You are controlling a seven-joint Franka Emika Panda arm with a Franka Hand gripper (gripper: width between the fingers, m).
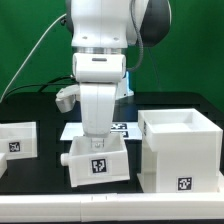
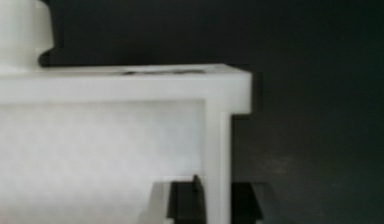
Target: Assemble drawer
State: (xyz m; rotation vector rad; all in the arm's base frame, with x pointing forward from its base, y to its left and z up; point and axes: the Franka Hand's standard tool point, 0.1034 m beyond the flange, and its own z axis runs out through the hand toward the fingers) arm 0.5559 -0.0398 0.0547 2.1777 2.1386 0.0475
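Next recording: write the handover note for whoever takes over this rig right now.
The hand: fingers on either side of one wall of the drawer, apparently shut on it.
The drawer is at the exterior view's left of the cube casing, apart from it, tag facing the camera. Another small tagged white part lies further left.
Done: drawer grasped.
Left: get it into the casing.
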